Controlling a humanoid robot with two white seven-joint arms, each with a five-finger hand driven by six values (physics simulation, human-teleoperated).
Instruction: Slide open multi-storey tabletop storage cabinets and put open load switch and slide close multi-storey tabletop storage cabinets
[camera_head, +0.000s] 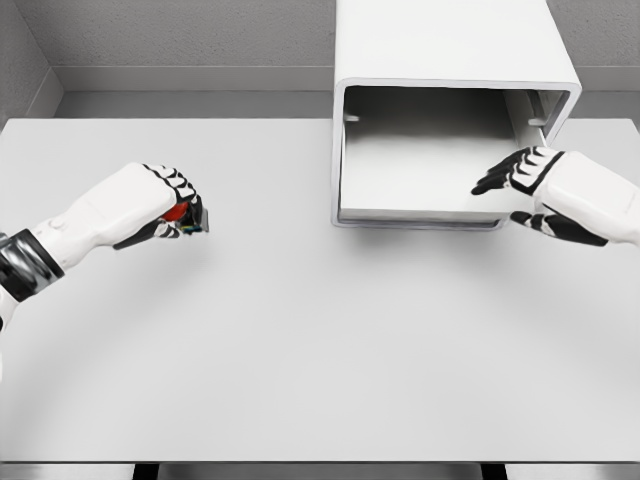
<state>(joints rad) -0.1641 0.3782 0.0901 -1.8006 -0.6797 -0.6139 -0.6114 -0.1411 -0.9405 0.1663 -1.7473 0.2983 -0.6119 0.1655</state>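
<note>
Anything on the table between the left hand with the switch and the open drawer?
No. In the head view, only bare table separates the left hand, closed on the load switch, from the open drawer of the cabinet.

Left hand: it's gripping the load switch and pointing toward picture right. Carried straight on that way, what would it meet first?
Bare table first; then probably the open drawer's left wall. The left hand looks nearer than the drawer front, so it might pass clear.
</note>
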